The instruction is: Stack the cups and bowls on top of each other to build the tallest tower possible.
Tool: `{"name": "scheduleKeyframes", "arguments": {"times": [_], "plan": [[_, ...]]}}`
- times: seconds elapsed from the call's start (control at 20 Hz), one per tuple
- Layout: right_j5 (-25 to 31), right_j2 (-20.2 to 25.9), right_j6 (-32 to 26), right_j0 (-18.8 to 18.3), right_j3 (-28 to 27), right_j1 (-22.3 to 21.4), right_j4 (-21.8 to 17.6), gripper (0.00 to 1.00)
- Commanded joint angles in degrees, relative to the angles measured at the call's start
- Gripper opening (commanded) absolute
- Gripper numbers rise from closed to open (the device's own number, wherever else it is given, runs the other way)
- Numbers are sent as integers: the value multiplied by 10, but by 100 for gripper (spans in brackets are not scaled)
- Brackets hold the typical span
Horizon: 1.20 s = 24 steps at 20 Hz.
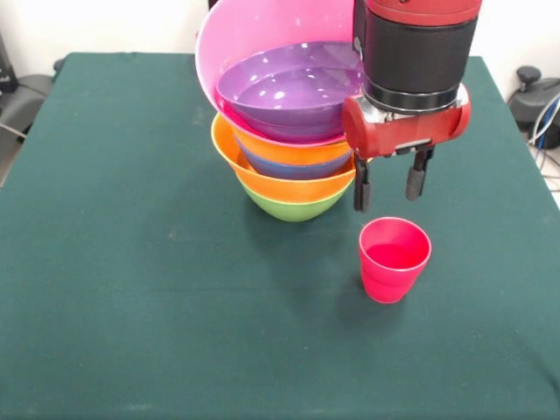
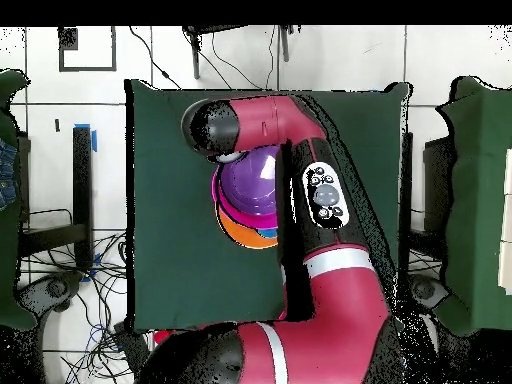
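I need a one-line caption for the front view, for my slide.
Open gripper hovering above a red cup, beside the tower of nested bowls topped by a tilted pink bowl.

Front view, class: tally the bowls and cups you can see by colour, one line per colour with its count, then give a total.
Pink bowl: 1
Purple bowl: 1
Orange bowls: 2
Blue bowl: 1
Green bowl: 1
Red cup: 1
Total: 7
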Motion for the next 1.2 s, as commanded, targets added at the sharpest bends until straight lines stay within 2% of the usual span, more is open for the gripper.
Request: {"name": "scheduleKeyframes", "arguments": {"times": [0.05, 0.3, 0.6, 1.0, 1.2], "plan": [[-32, 45, -3, 3, 56, 23, 17, 100], [-42, 50, -16, 8, 48, 23, 16, 100], [-8, 43, -19, 7, 55, -10, 25, 100], [56, 38, -30, 14, 13, -28, 36, 100], [60, 31, -12, 30, -16, -19, 32, 100]]}}
